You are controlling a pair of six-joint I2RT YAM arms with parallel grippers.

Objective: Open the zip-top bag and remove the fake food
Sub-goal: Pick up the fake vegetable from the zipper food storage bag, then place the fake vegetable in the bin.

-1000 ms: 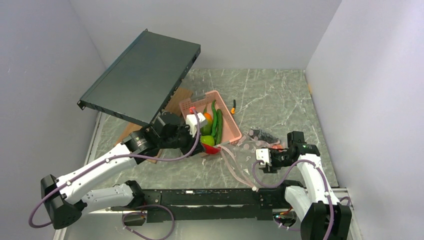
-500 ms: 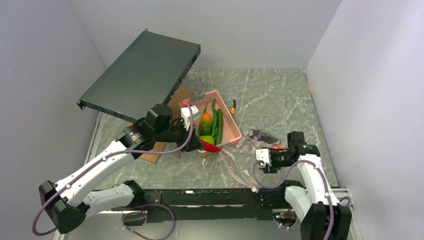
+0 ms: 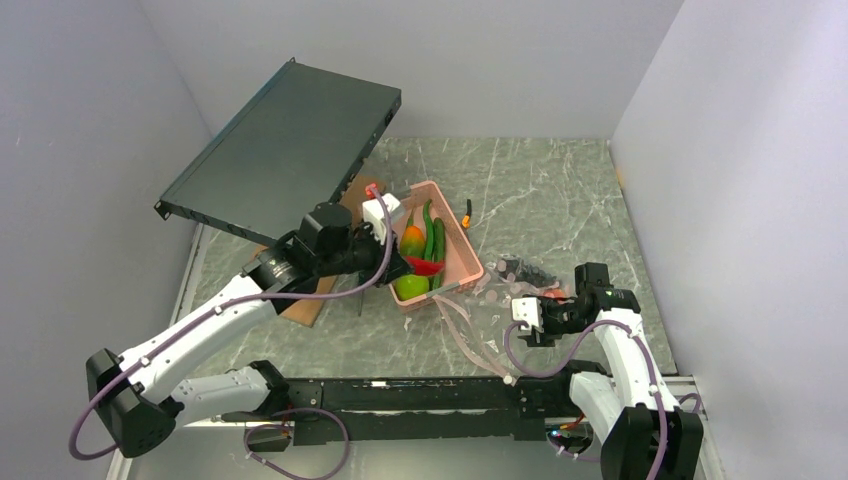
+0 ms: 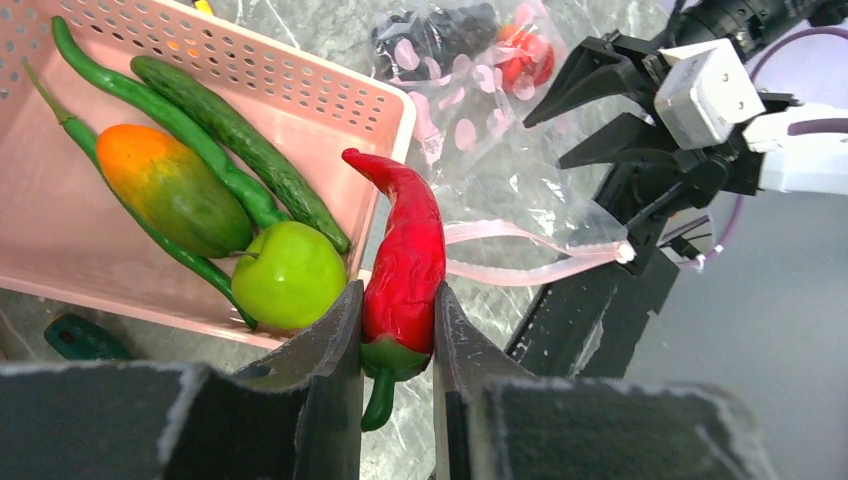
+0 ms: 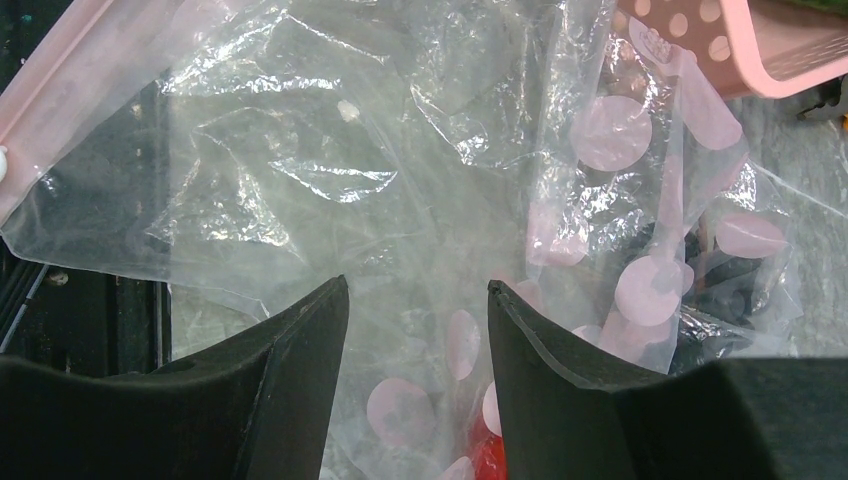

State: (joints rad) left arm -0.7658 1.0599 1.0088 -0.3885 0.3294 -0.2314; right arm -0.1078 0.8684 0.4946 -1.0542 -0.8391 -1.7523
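Top external view: the red pepper [image 3: 426, 266] has risen from the near rim to above the pink basket [image 3: 466, 246], clamped tight in my left pincer [image 4: 397, 300]. So one more piece is out. My right pincer [image 5: 415, 300] gapes empty over the zip-top bag [image 5: 330, 180] on the desk [image 3: 540, 190], grapes [image 4: 440, 35] inside.

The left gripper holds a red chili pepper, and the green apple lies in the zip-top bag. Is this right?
No. The left wrist view shows the green apple in the pink basket; the left gripper does hold the red chili pepper.
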